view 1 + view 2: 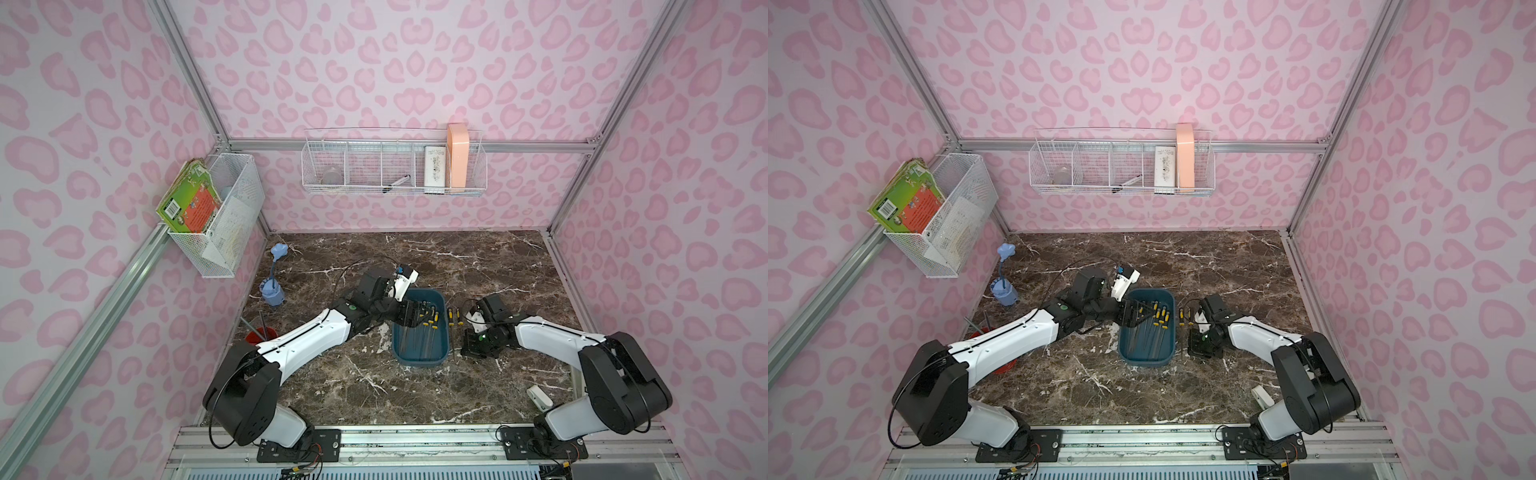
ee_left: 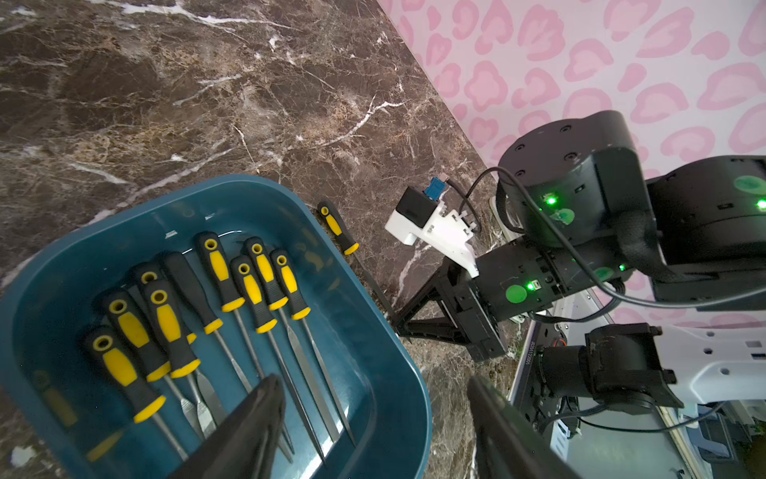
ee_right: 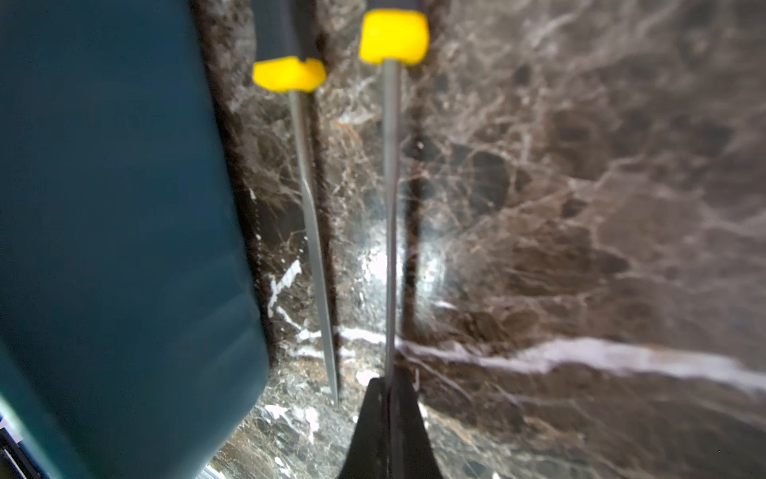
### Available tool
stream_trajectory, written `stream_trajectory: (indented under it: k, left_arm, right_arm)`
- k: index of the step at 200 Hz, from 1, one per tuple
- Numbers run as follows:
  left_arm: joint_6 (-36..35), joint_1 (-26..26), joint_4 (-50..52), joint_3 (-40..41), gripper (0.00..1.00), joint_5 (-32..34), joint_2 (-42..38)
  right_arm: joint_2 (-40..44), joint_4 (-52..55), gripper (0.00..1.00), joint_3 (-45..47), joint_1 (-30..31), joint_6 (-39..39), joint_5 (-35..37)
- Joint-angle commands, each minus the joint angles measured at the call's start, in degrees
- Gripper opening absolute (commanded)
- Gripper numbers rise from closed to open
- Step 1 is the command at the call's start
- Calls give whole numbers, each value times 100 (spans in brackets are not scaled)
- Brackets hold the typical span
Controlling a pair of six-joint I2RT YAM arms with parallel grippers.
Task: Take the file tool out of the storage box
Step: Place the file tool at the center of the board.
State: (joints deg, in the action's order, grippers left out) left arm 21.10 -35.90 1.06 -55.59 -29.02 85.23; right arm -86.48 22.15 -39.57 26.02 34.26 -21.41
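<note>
My right end effector (image 3: 389, 398) is shut tight on the thin metal end of one file tool (image 3: 390, 207). This file tool is out of the storage box (image 3: 103, 207), low by the bench (image 3: 580, 249), just beside the box's right wall. I cannot tell if it touches the bench. One other file (image 3: 313, 228) lies between it and the box. Many more files (image 2: 248, 290) sit in the box, so I think the job is only partly done. My left end effector (image 2: 373, 390) is wide open over the box and holds nothing. My file tool runs along the box's long side, handle toward the back wall, tip toward me.
</note>
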Motion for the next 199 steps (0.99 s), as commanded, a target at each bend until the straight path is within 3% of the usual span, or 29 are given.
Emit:
stream_trajectory:
  k: [1,79,137,166,199]
  left_arm:
    - [-1,4,110,-66,74,-68,-4]
    - [-9,-4,234,-48,74,-6,-143]
    - [-10,-57,358,-110,73,27,8]
    - [-43,-57,386,-92,73,69,-29]
    - [-79,-57,410,-92,73,106,-71]
  right_arm:
    - [-53,224,8,97,9,-86,455]
    - [150,304,15,185,0,-143,693]
    - [435,620,10,-107,-4,-122,1764]
    - [799,-35,14,-86,-114,-302,1626]
    - [261,52,7,-529,-285,-352,1817]
